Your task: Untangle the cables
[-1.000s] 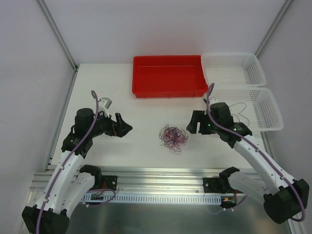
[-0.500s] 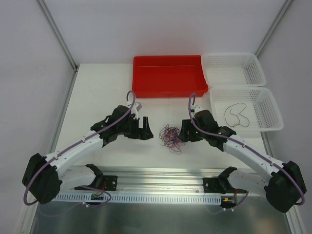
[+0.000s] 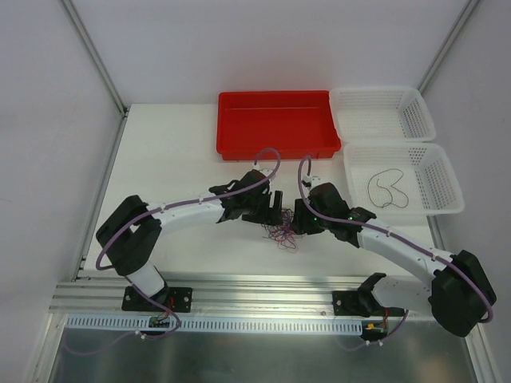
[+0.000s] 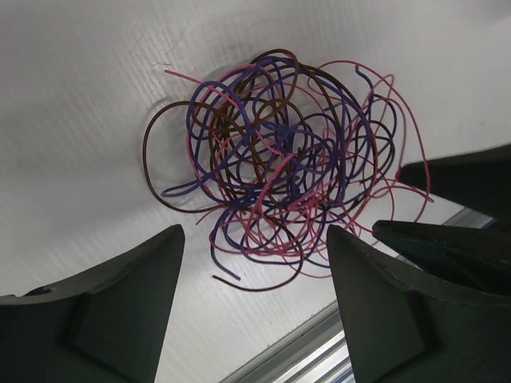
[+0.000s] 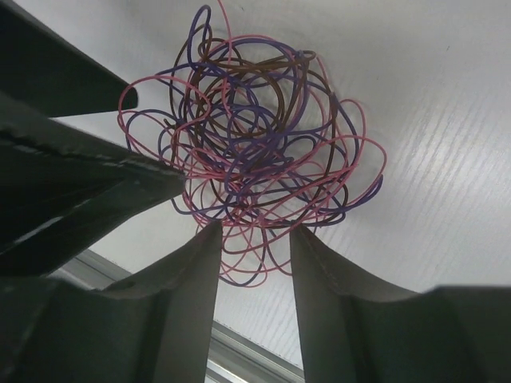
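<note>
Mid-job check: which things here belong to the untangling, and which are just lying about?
In the job: the cables, tangled; left gripper and right gripper, both open beside them.
Lying about: red tray; far white basket; near white basket, holding one loose dark strand.

The cables were thin, smooth wires with a shiny plastic coat in purple, pink and brown. The table under them was white and matt, with fine lines across it. The left gripper had fingers of dark, dull plastic, a bit grainy, and the right gripper looked the same. The red tray was smooth, glossy plastic. The white baskets were plastic mesh with little holes. The rail was bare, shiny metal.
</note>
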Robot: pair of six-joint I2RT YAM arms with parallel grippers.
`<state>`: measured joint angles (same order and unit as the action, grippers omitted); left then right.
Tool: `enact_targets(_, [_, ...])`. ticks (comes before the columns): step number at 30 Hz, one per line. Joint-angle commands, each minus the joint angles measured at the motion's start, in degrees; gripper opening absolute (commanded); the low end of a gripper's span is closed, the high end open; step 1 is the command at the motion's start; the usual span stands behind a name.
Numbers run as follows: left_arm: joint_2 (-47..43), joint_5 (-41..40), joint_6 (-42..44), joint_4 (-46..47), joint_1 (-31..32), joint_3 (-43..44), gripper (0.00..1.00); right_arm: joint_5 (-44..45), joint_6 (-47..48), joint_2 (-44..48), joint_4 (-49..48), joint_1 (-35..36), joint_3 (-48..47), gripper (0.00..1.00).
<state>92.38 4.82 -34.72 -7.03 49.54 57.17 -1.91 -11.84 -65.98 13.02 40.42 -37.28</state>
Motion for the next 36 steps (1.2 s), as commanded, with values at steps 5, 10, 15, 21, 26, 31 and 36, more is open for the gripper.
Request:
enact_targets(5, [6.6,-3.0,-4.0,1.0,1.3,2.7,0.47,1.6,-0.7,0.2,0.1,0.7,-0.1,0.29])
enact_targets(10, [2.8,-9.6,-4.2,1.0,1.3,-1.0,0.0,5.2,0.1,4.6,3.2,0.8,-1.4,0.05])
enact_targets(15, [-4.5,-16.1,-4.7,-0.9,0.4,-6.4,0.0,9.9,1.2,9.7,9.6,0.7,-4.2,0.01])
enact_targets(21, [-16.6,-22.0,-6.6,-5.1,-4.9,-13.0,0.0,16.1,2.1,17.7,15.5,0.8,-7.8,0.01])
enact_targets(26, [-27.1,-23.8,-6.9,-9.1,-12.8,-18.8,0.0,20.9,1.9,22.6,19.2,0.6,-9.5,0.01])
enact_targets(31, [-34.7,-25.6,-7.2,-12.6,-19.6,-22.8,0.0,22.3,1.2,26.7,20.2,0.7,-10.6,0.01])
enact_targets(36, [-38.0,-26.7,-7.4,-13.7,-22.3,-25.2,0.0,20.0,0.8,26.1,18.8,0.6,-10.3,0.01])
